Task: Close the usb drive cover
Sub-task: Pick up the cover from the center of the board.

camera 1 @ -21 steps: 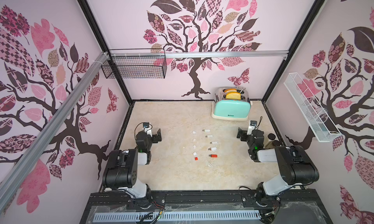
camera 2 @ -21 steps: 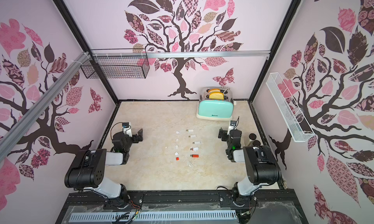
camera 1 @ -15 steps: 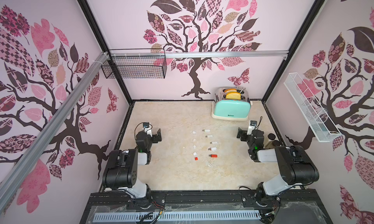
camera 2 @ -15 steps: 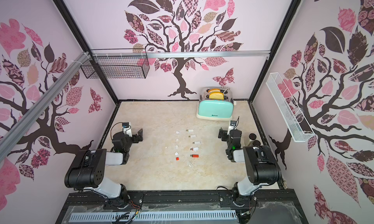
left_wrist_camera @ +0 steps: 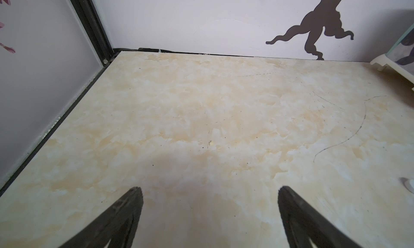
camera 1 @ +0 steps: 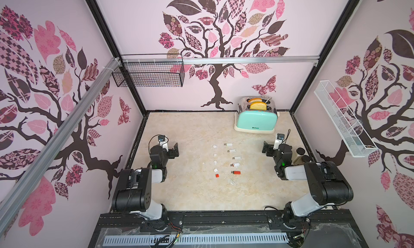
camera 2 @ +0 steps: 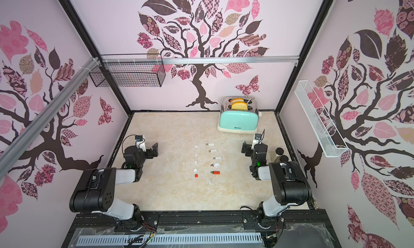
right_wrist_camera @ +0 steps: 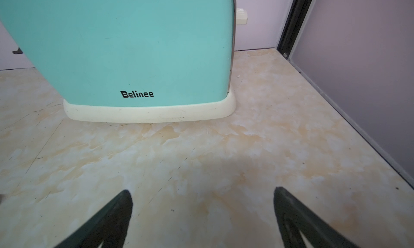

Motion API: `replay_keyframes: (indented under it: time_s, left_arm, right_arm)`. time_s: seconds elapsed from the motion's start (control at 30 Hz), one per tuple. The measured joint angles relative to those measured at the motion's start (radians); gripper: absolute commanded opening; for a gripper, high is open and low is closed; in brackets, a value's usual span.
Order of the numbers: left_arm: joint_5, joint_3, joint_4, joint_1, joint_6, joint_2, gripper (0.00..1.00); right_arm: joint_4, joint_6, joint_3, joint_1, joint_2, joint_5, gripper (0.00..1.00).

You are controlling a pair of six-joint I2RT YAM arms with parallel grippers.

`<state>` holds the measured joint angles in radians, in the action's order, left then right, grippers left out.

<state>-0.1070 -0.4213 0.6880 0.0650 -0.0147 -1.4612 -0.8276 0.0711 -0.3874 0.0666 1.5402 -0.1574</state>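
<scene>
Several uncapped usb drives lie in a column mid-table in both top views: white ones and, nearest the front, a red usb drive. Left of them lies a column of loose covers: white covers and a red cover. My left gripper hovers open over bare table, well left of the covers. My right gripper is open too, well right of the drives, facing the toaster. Neither holds anything. A white cover peeks in at the left wrist view's edge.
A mint toaster with bread stands at the back right. Two dark jars sit by the right wall beside the right arm. A black wire basket and a white wire shelf hang on the walls.
</scene>
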Motion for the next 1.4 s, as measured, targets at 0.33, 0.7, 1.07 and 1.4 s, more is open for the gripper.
replay_keyframes:
  time_s: [0.33, 0.7, 1.07, 1.4]
  left_arm:
    - [-0.111, -0.228, -0.544, -0.016, 0.027, 0.392, 0.98]
    - [-0.192, -0.277, -0.975, 0.034, -0.011, 0.610, 0.98]
    - [-0.193, -0.359, -1.130, 0.081, -0.005, 0.622, 0.98]
    - [-0.288, -0.248, -1.100, 0.076, 0.066, 0.609, 0.98]
  right_arm:
    - [0.466, -0.103, -0.183, 0.031, -0.361, -0.071, 0.99]
    - [1.027, -0.454, -0.469, 0.033, -0.374, -0.034, 0.99]
    - [1.200, -0.436, -0.657, 0.240, -0.173, 0.135, 0.99]
    - [1.280, -0.310, -0.936, 0.466, 0.103, 0.176, 0.99]
